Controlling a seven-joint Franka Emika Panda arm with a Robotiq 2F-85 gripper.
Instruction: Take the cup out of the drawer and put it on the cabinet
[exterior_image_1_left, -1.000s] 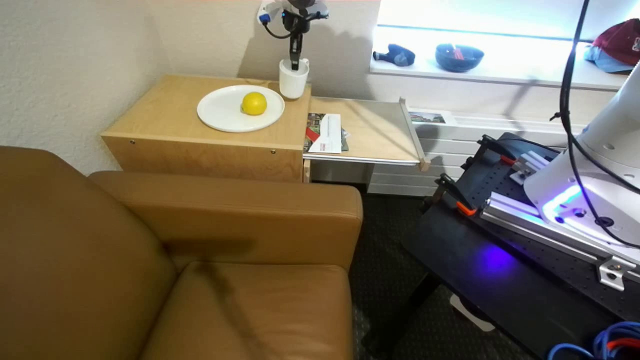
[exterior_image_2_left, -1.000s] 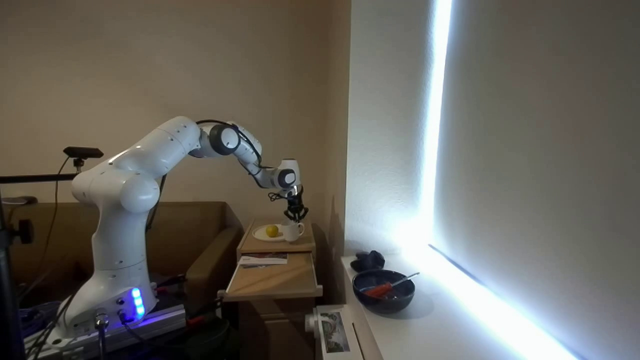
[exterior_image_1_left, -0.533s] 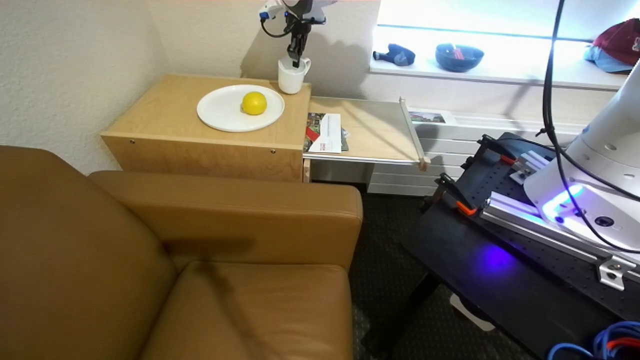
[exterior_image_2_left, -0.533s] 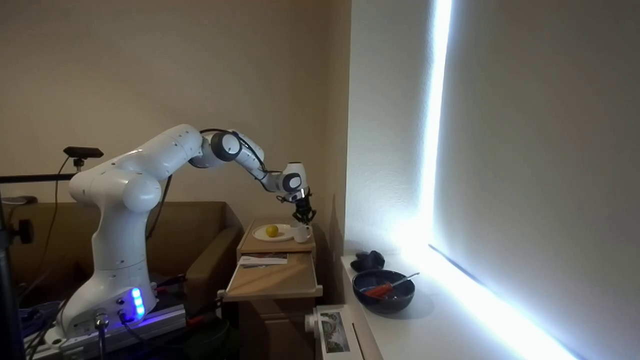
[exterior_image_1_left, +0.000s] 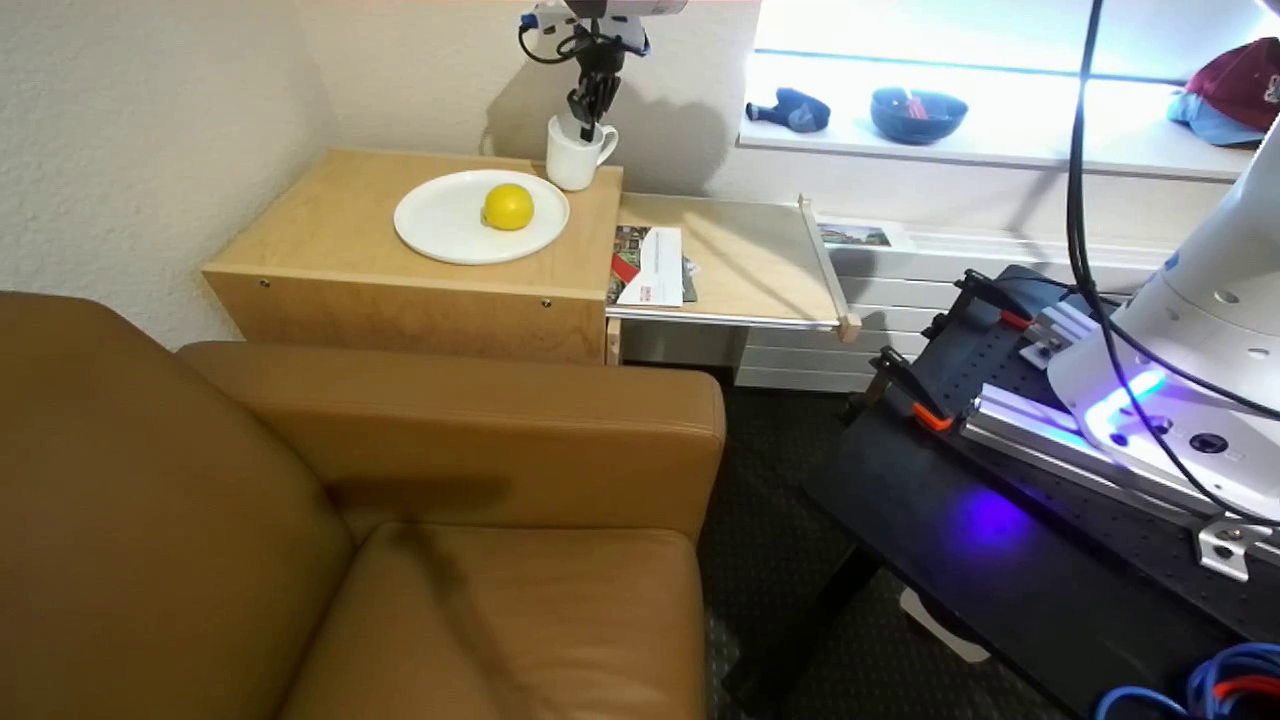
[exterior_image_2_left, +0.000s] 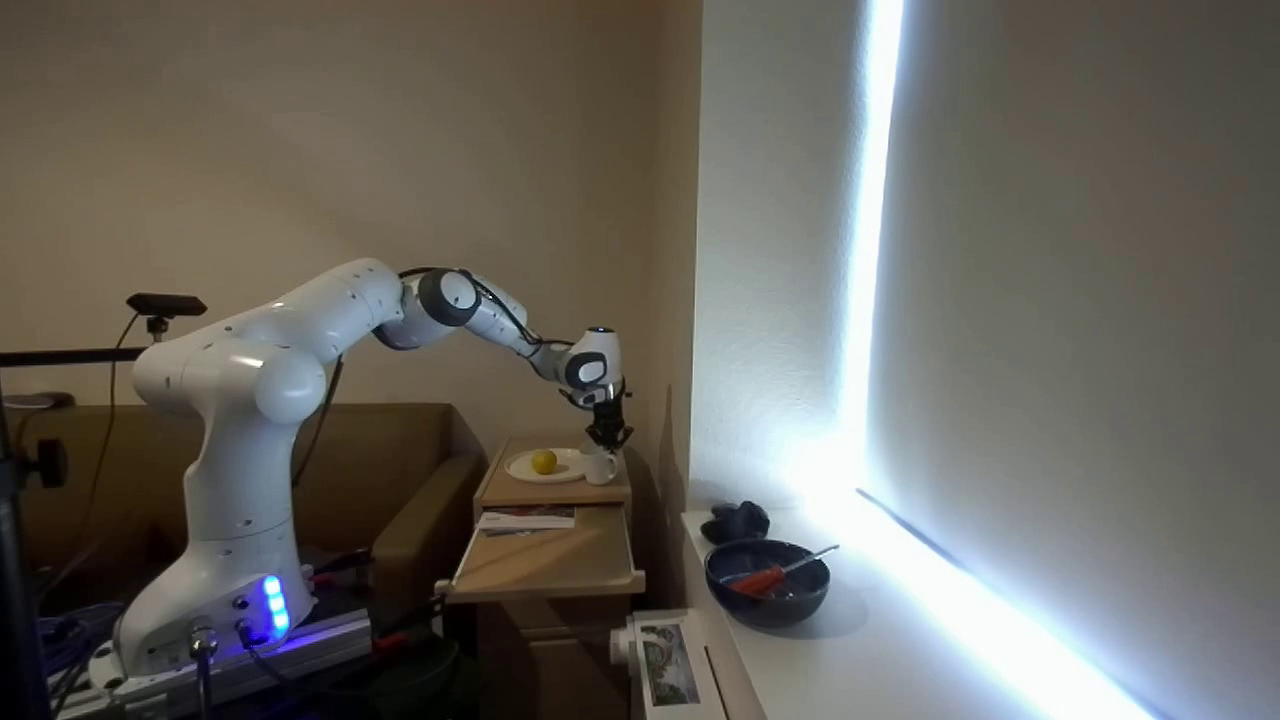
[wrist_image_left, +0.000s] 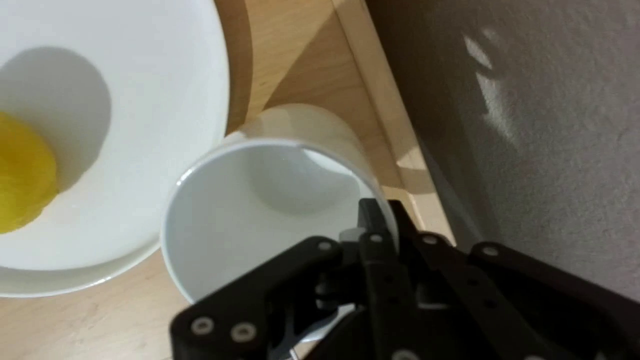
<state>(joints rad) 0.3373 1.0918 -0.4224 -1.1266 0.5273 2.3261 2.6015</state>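
Cup (wrist_image_left: 240, 220), one: plain white, cylindrical, handled; mouth upward, over the corner of the cabinet (exterior_image_1_left: 345, 220) nearest the room wall (exterior_image_1_left: 400, 80) and the drawer (exterior_image_1_left: 750, 250); whether its base meets the wood cannot be told. Claw (wrist_image_left: 385, 212), one: black; closed on the cup's rim, one finger inside the mouth and one outside, the white side pinched between. Cabinet: light wood, low, boxy, flat-topped. Plate (exterior_image_1_left: 440, 215), one: white, round, lying on the cabinet just beside the cup; bears one yellow fruit (exterior_image_1_left: 509, 207). Drawer, one: light wood, low-sided, pulled out; printed leaflets (exterior_image_1_left: 655, 268) lie in it at the cabinet end. Sofa (exterior_image_1_left: 480, 410), one: brown leather, armrest alongside the cabinet. Bowl (exterior_image_2_left: 785, 612), one: dark, on the windowsill (exterior_image_2_left: 850, 650), with a red-handled tool (exterior_image_2_left: 760, 581) in it. Cap (exterior_image_1_left: 1235, 85), one: dark red and light blue, same sill. Robot arm (exterior_image_2_left: 340, 300), one: white, its base on a black surface (exterior_image_1_left: 900, 480).
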